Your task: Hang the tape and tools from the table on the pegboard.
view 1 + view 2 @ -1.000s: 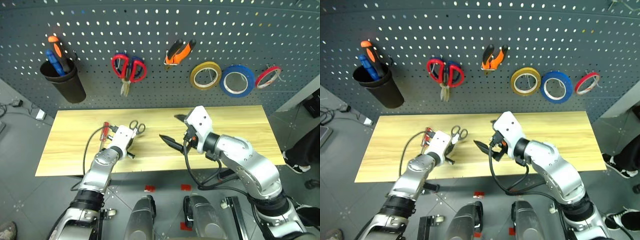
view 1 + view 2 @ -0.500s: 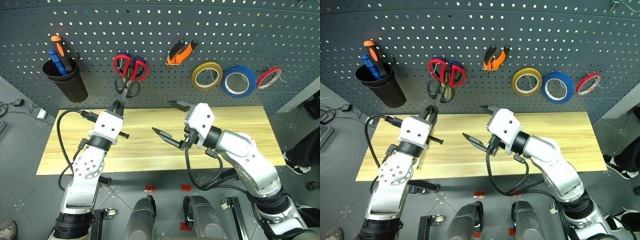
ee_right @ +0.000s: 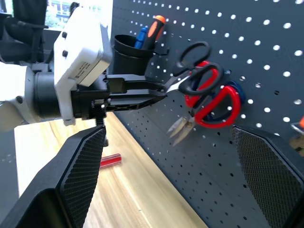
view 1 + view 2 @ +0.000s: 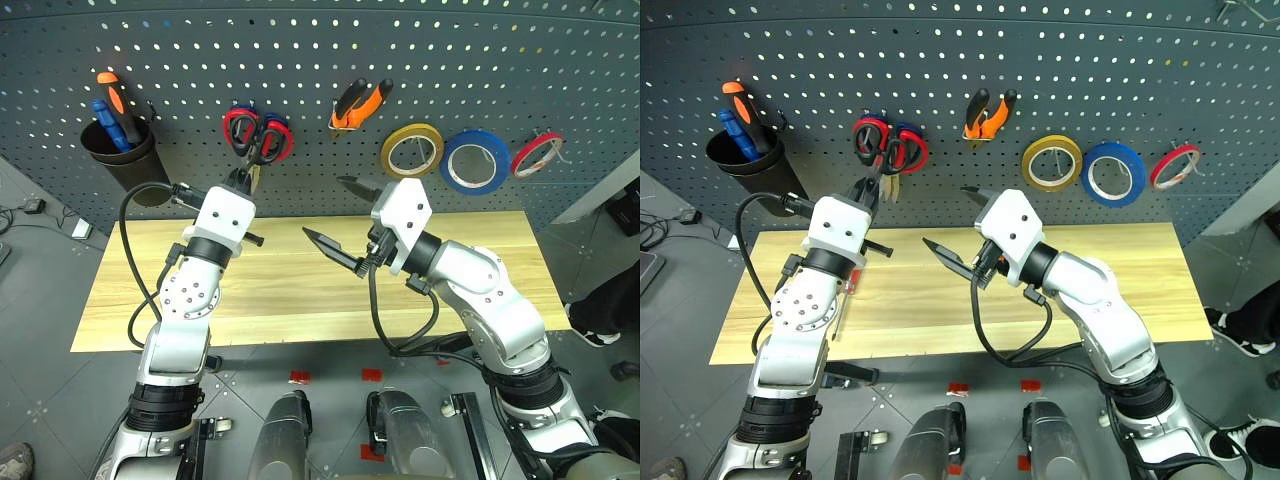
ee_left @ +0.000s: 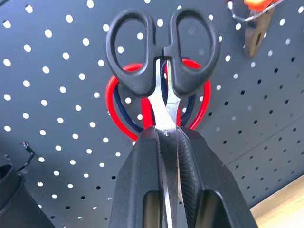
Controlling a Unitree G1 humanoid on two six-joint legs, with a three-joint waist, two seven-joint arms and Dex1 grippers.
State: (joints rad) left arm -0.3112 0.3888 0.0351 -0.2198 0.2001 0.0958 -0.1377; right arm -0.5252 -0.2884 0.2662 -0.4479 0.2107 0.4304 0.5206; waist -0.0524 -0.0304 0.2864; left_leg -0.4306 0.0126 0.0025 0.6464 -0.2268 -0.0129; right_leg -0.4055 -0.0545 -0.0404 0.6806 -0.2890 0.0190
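Left gripper, two black fingers clamped on steel blades of small black-handled scissors, handles up against dark grey perforated pegboard. Red-handled scissors hang just behind; slim red-handled screwdriver lies on light wooden table.

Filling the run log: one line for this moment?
left gripper: shut on black scissors | at pegboard | right gripper: open | red screwdriver: on table

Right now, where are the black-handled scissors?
The black-handled scissors are in the left gripper, held by the blades, handles raised at the pegboard just before the hanging red-handled scissors.
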